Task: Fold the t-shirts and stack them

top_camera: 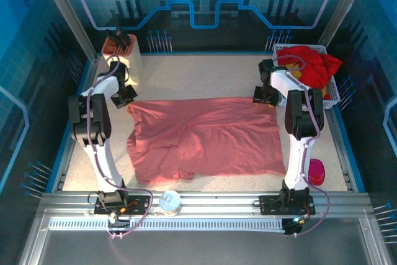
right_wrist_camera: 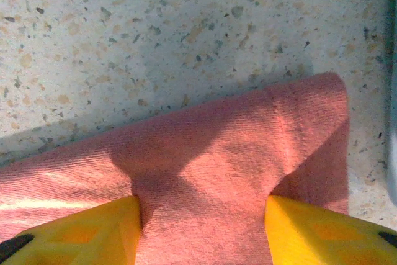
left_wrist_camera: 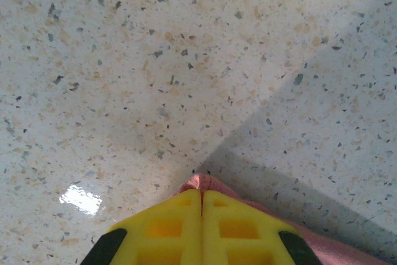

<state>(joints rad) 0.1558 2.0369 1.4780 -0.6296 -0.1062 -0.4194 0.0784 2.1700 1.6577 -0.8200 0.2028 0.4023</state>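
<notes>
A large salmon-pink t-shirt [top_camera: 205, 138] lies spread and wrinkled in the middle of the table. My left gripper [top_camera: 126, 96] is down at its far left corner. In the left wrist view the yellow fingers [left_wrist_camera: 167, 228] meet, and my left gripper [left_wrist_camera: 201, 192] is shut on a tip of pink t-shirt [left_wrist_camera: 203, 182]. My right gripper [top_camera: 263, 97] is at the far right corner. There the right gripper [right_wrist_camera: 201, 206] stands open, its fingers [right_wrist_camera: 93, 231] astride the pink t-shirt's [right_wrist_camera: 248, 134] folded corner. A bright red t-shirt [top_camera: 313, 66] is heaped in the basket.
The white mesh basket [top_camera: 333, 94] stands at the back right, close behind my right arm. A brown pot [top_camera: 120, 44] sits on a pale block at the back left. A pink object [top_camera: 316, 170] lies near the right arm's base, and a white round thing [top_camera: 169, 201] is on the front rail.
</notes>
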